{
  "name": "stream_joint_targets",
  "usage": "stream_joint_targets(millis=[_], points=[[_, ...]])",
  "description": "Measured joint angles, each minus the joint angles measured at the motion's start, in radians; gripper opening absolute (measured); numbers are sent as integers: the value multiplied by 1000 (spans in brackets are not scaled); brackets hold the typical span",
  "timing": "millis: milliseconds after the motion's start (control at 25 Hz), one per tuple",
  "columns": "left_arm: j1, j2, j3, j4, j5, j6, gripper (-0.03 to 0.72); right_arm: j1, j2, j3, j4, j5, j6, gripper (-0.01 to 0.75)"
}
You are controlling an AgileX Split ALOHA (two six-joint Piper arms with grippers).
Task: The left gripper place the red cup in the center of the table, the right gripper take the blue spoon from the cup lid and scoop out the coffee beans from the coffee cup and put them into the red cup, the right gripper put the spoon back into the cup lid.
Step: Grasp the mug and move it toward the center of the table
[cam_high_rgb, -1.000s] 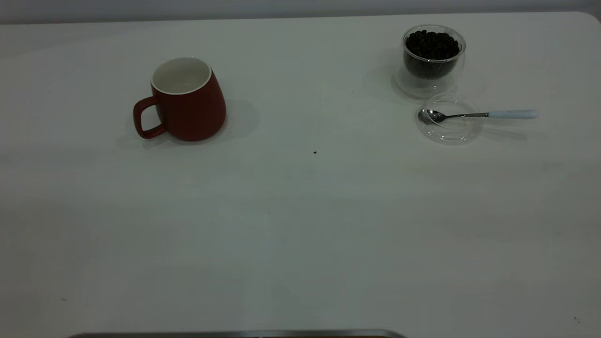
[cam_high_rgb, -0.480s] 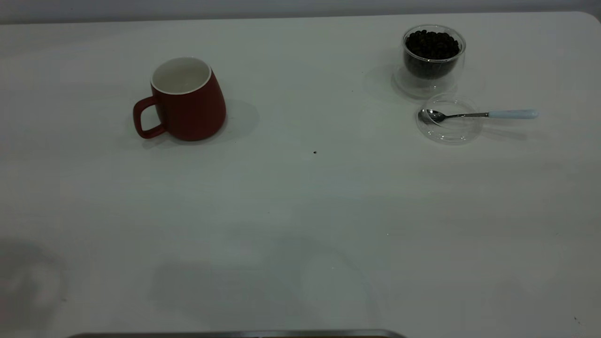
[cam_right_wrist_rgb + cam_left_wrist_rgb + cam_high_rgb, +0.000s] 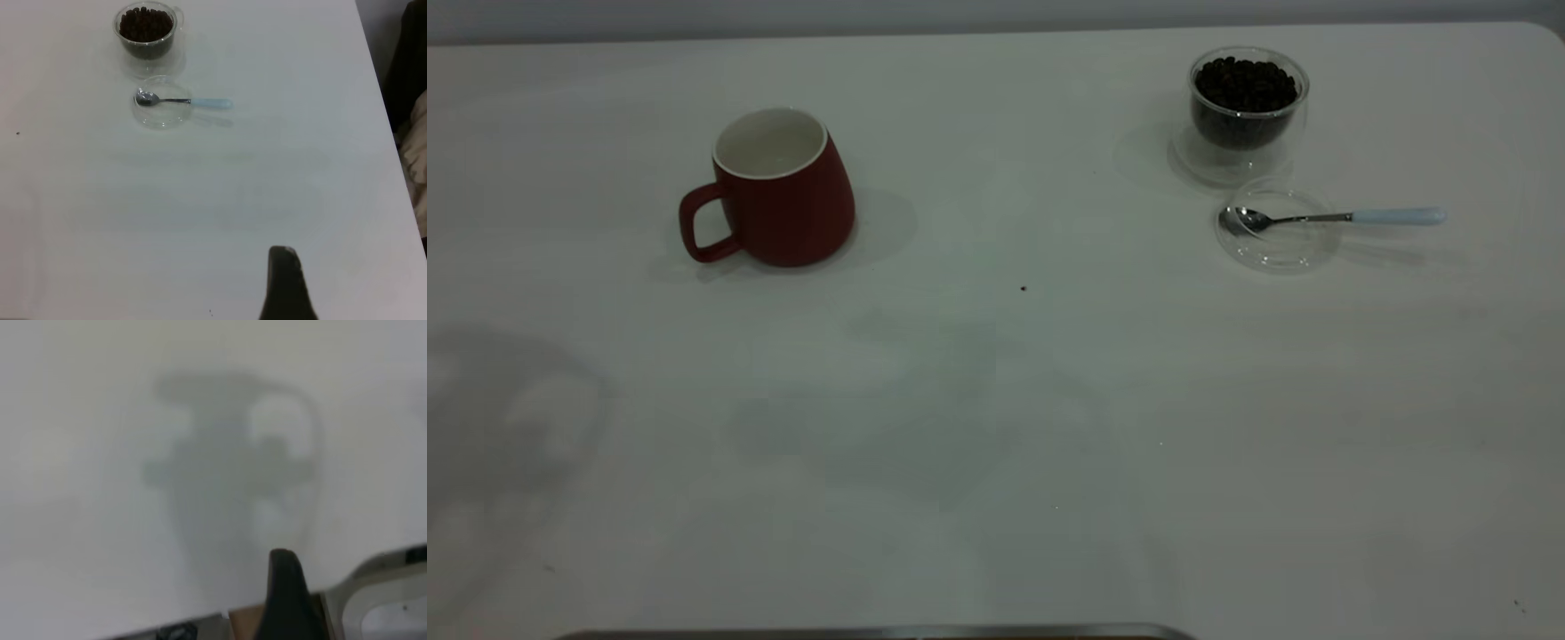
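Observation:
The red cup (image 3: 778,191) stands upright at the back left of the table (image 3: 996,400), handle to the left, and looks empty. The coffee cup (image 3: 1247,111) with coffee beans (image 3: 1245,84) stands at the back right. In front of it lies the cup lid (image 3: 1279,236), with the blue spoon (image 3: 1343,217) resting across it, handle to the right. The right wrist view shows the coffee cup (image 3: 145,33), lid (image 3: 163,111) and spoon (image 3: 193,102) far from my right gripper (image 3: 285,280). My left gripper (image 3: 283,587) hangs over bare table near its front edge. Neither gripper shows in the exterior view.
A grey metal strip (image 3: 871,633) runs along the table's front edge. A dark speck (image 3: 1023,288) lies mid-table. Arm shadows fall on the front left and front middle. The table's right edge (image 3: 380,100) has dark things (image 3: 408,60) beyond it.
The arm shadows on the front of the table have grown and spread farther in. The red cup, coffee cup, lid and spoon have not moved.

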Motion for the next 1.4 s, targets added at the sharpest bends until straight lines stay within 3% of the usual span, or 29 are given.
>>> stream_joint_targets(millis=[200,360,720,1000,1400], points=[[-6,145,-191,0,62,10,587,0,0,0,0,0,0,550],[-21,199,-249,-25,115,4,587,0,0,0,0,0,0,550],[-22,238,-275,-92,-18,-35,587,0,0,0,0,0,0,550],[-22,455,-406,-93,-2,175,587,0,0,0,0,0,0,550],[-22,824,-730,-98,9,355,587,0,0,0,0,0,0,550]])
